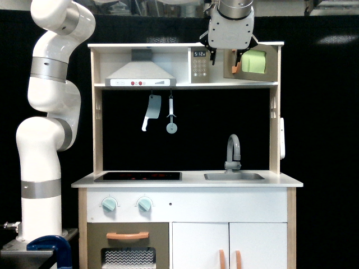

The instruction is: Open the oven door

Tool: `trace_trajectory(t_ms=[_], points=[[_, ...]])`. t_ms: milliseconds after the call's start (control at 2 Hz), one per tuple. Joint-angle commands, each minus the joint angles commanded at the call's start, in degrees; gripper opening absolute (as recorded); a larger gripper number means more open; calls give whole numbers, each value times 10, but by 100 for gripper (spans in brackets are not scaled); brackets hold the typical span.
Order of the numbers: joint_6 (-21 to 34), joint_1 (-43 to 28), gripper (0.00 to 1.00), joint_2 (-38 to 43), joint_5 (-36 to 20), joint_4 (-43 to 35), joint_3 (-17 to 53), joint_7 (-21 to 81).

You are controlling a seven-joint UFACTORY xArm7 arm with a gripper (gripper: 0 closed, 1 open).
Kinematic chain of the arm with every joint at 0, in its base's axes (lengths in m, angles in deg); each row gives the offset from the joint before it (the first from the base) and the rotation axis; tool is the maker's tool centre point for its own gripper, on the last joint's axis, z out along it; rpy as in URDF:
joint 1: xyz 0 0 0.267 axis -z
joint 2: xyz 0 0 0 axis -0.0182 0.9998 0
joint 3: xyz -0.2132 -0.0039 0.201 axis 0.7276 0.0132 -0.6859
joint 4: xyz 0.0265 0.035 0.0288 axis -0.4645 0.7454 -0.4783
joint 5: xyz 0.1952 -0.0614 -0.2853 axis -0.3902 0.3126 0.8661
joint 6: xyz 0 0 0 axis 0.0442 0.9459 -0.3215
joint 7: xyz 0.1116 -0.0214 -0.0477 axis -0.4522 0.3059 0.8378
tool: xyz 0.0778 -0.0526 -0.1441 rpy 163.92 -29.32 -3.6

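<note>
Hanging at top of toy kitchen: gripper (226,58), white body, dark fingers pointing down, in front of upper shelf just right of keypad panel (199,65). Fingers apart, empty; right finger (238,58) close to orange handle (236,67), contact can't be told.

Oven door (254,63): upper shelf, exterior view's right end. Small taupe-grey panel w/ yellow-green window, short vertical orange handle at its left edge. Appears swung slightly out at handle side; how far, can't tell.

Arm (49,112): white w/ grey bands, rising at exterior view's left, reaching over top of unit.

Other items, top to bottom:
- Range hood (140,75), left of keypad, red dots on front strip.
- Toy cleaver (150,111) and round utensil (171,120), hanging side by side under shelf.
- Cooktop (138,176), dark, left half of counter.
- Sink (233,176) w/ grey faucet (233,151), right half.
- Two mint knobs (110,204), below cooktop.
- Larger taupe door (128,245), bottom left, horiz. orange handle, zigzag window.
- White cabinet doors (229,245), bottom right, two short orange pulls.
- Blue clamp (49,247), near arm base, far left bottom.
</note>
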State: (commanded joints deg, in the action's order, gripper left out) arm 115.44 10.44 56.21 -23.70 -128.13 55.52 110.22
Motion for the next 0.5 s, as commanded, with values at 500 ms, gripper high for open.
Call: trace_trajectory(t_ms=[500], points=[[11, 19, 100, -7, 9, 16, -1, 20]])
